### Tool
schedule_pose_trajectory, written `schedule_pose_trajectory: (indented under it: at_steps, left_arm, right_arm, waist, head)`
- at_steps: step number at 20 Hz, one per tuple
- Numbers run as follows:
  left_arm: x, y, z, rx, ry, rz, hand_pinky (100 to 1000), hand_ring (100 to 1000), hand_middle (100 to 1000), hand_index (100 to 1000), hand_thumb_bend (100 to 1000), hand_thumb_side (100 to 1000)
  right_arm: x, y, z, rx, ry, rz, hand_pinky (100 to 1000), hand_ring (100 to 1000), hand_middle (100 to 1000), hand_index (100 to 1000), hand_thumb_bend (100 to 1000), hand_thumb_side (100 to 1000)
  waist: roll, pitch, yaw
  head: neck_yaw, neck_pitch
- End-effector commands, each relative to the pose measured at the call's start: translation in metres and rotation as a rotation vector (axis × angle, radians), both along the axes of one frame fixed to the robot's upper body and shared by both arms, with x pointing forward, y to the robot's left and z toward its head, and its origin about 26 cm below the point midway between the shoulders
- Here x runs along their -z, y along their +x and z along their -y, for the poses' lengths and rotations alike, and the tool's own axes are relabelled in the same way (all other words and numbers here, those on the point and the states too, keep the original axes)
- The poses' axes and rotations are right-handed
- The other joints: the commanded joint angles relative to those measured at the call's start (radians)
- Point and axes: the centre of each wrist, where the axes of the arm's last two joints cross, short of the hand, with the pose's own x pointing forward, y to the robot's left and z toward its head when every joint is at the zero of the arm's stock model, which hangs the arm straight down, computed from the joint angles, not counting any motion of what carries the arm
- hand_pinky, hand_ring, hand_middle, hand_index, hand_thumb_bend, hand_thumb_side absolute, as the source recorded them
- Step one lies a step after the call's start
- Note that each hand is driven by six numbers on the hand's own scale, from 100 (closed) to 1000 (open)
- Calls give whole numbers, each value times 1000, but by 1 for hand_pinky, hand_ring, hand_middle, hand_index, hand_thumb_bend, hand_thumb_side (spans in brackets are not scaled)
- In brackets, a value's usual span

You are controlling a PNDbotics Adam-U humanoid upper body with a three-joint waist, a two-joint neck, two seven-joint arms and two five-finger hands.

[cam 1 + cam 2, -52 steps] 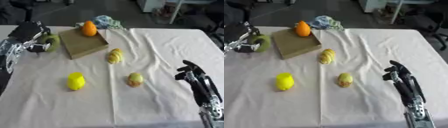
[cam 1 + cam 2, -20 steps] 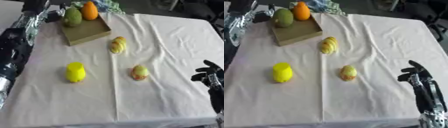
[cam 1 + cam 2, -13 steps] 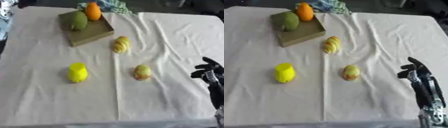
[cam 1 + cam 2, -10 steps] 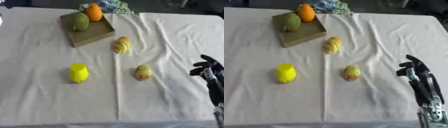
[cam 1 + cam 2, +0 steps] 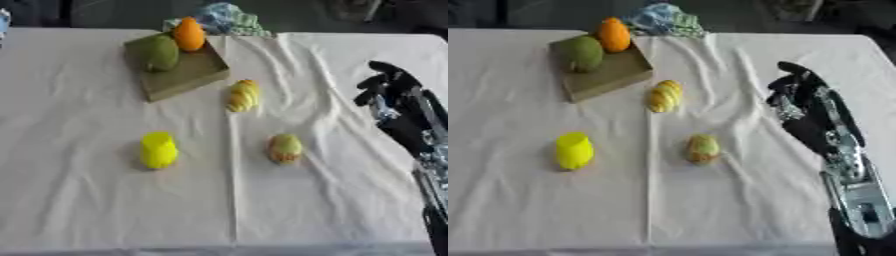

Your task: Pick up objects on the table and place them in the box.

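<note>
Box (image 5: 188,75) sits at the far left of the cloth, holding a green fruit (image 5: 161,52) and an orange (image 5: 189,33). Three items remain on the cloth: a striped yellow croissant (image 5: 243,95) just beside the box's near right corner, a yellow-green fruit (image 5: 284,148) near the middle, and a yellow cup-like thing (image 5: 158,149) to its left.

Right hand (image 5: 798,95) hovers above the cloth, right of the striped croissant and well apart from it, fingers curled and holding nothing. Left hand is not in view.

Step in hand, as I judge it: right hand reaching for one of the two nearer items. To do it well, uncurl the fingers before descending, come down from above so the thumb and fingers straddle the item, and avoid dragging the wrinkled cloth (a fold runs right past the striped croissant). Both items are rounded and may roll if nudged sideways.

Versus 2.6 s ago: the green fruit, then held in the left hand beside the box, now lies in the box; the left hand is gone from view; the right hand has moved toward the table's far edge, still at the right.
</note>
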Motion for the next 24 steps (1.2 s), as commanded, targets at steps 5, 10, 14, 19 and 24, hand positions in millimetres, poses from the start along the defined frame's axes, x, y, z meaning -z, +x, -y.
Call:
schedule_pose_trajectory:
  at_steps: [5,10,14,19,24]
  left_arm:
    - [23,-21,14,52,-119,-80,657,536,588,710,100,847]
    - [34,-25,21,63,-181,-112,648,525,575,705,100,873]
    - [40,-26,25,78,-204,-143,645,522,571,704,100,892]
    - [45,-26,28,89,-209,-170,643,520,567,702,100,903]
    - [49,-26,29,92,-209,-188,643,519,567,703,100,912]
  right_arm:
    - [-34,42,-41,-254,-417,110,671,662,728,940,100,206]
    - [-27,63,-86,-456,-697,116,727,752,808,967,100,333]
    - [-13,69,-109,-516,-825,129,746,779,840,973,100,388]
    - [-3,72,-110,-487,-836,139,752,789,855,975,100,394]
    - [-2,77,-101,-401,-839,143,795,838,889,982,100,382]
  waist:
    - [21,-35,33]
    - [23,-38,53]
    - [22,-38,63]
    - [19,-42,65]
    - [18,-44,63]
  head:
    - [-57,-3]
    - [-74,-3]
    - [-81,-3]
    - [-84,-3]
    - [-84,-3]
